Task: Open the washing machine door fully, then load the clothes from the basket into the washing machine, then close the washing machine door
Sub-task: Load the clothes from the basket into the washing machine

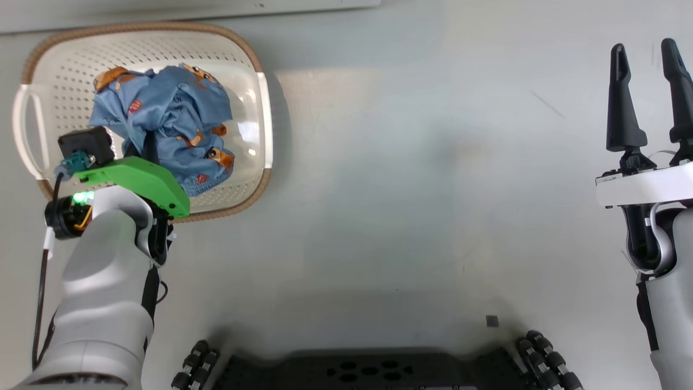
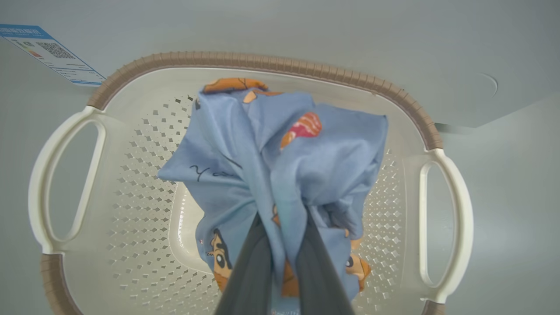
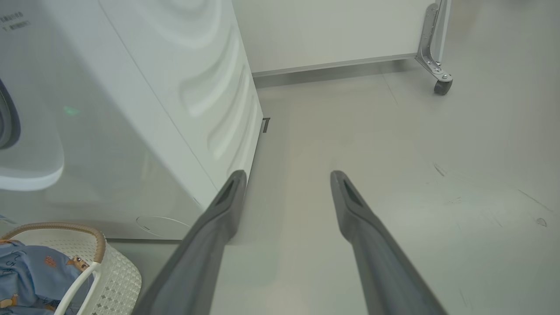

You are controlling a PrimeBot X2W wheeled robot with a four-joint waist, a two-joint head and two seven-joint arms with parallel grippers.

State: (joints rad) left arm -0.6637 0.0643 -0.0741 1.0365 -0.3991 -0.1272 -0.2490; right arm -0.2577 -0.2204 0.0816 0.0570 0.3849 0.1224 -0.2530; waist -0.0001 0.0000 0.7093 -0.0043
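Overall: I had bright, even, soft light in all three views.
Floor (image 1: pixel 411 179): I saw a paler patch near the top, a soft shadow just beside the basket (image 1: pixel 265 108) and a darker one along the bottom edge.
Glare: a white shine sat on the basket's smooth bottom, and a faint green glint on the washing machine (image 3: pixel 131 131).
Focus: the clothes (image 2: pixel 306 175) were sharp for me; the left gripper (image 2: pixel 283 221) had its fingers (image 2: pixel 251 271) blurred close to the lens.
Distortion: the basket's rim bowed in my left wrist view.
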